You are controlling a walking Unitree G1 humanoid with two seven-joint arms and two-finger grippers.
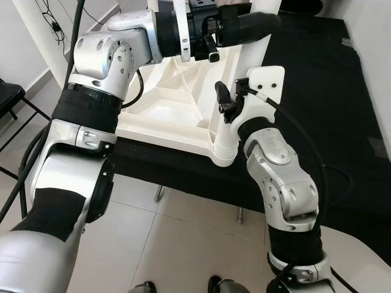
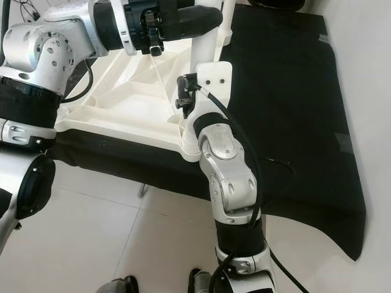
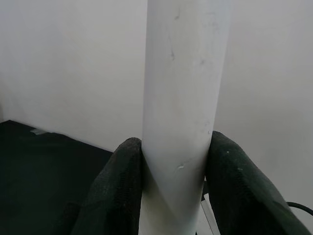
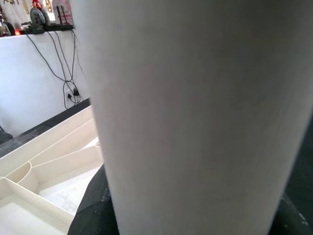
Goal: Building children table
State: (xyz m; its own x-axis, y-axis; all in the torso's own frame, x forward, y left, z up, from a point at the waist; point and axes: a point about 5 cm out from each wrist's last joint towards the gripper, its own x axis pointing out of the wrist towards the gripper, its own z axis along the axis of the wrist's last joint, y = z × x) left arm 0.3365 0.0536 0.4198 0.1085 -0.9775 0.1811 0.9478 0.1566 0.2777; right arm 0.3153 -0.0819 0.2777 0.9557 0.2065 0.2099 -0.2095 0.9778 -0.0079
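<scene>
An upturned white plastic table top (image 1: 160, 130) lies on a black cloth, ribs facing up. A white round leg (image 2: 207, 46) stands upright in the corner socket (image 1: 222, 152) nearest me. My left gripper (image 1: 252, 28) reaches in from the left and is shut on the leg high up; in the left wrist view its black fingers (image 3: 117, 191) press both sides of the leg (image 3: 181, 88). My right gripper (image 4: 195, 200) holds the same leg (image 4: 195, 98) lower down, behind its white wrist plate (image 1: 266, 83), with dark fingers on either side.
The black cloth (image 1: 333, 91) covers a low surface with metal legs (image 1: 160, 194) over a tiled floor (image 1: 159, 244). A black chair (image 1: 8, 96) stands at the far left. A white wall (image 2: 369, 55) runs along the right, and cables (image 4: 58, 63) hang on the far wall.
</scene>
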